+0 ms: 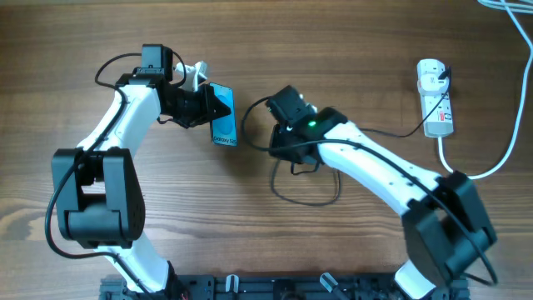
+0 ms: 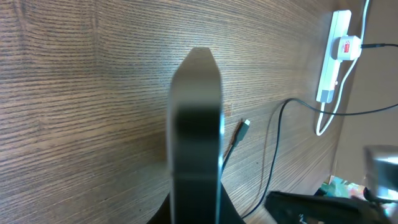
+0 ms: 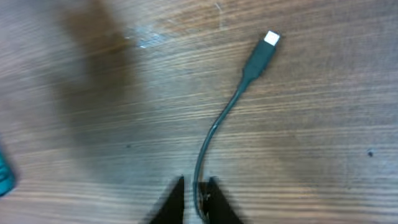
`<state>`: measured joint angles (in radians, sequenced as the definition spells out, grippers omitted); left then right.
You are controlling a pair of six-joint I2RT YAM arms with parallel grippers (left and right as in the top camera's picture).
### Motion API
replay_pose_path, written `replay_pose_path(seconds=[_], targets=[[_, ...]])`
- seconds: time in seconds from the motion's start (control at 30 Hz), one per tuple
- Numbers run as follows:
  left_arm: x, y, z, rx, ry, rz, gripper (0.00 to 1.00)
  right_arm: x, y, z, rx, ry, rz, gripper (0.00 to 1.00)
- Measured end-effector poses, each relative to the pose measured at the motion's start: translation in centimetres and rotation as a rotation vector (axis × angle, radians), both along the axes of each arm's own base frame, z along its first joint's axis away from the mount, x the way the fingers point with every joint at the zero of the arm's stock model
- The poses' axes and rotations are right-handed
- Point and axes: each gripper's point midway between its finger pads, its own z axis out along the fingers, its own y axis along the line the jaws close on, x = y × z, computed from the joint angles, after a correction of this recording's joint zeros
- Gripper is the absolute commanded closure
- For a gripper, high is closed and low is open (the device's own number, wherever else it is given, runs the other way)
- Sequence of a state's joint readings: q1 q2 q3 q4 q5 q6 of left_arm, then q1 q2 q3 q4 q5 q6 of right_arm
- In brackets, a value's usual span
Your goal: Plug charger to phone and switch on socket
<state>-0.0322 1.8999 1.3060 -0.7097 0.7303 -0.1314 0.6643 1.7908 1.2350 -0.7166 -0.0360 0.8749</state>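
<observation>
My left pincer is pressed onto the phone, held on edge, as far as the blurred wrist view lets me judge. My right pincer pinches the charger behind its plug. The socket lies far right on the table.

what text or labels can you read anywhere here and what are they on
Nothing can be read as words.
phone: dark lettering on the white band at one end, too small to read.
socket: red mark, too blurred to show any characters.
charger: no markings visible.
</observation>
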Motion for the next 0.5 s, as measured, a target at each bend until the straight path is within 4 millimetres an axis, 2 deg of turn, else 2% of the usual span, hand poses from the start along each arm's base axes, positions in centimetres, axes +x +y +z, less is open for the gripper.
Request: replay_pose_path(seconds=[0.03, 0.1, 0.27, 0.4, 0.5], targets=[[0.0, 0.0, 0.0, 0.003, 0.000, 0.001, 0.96, -0.1, -0.1, -0.7, -0.015, 0.013, -0.011, 0.65], [0.0, 0.1, -0.1, 0.011, 0.000, 0.003, 0.96, 0.0, -0.2, -2.1, -0.038, 0.031, -0.025, 0.60], [0.1, 0.2, -0.2, 0.018, -0.001, 0.005, 0.96, -0.3, -0.5, -5.8, -0.092, 0.092, -0.031, 0.61], [0.1, 0.3, -0.2, 0.021, -0.001, 0.006, 0.96, -0.2, -0.7, -6.0, -0.100, 0.096, -0.039, 0.70], [0.1, 0.3, -0.2, 0.022, -0.001, 0.006, 0.96, -0.8, -1.4, -6.1, -0.126, 0.126, -0.046, 0.71]])
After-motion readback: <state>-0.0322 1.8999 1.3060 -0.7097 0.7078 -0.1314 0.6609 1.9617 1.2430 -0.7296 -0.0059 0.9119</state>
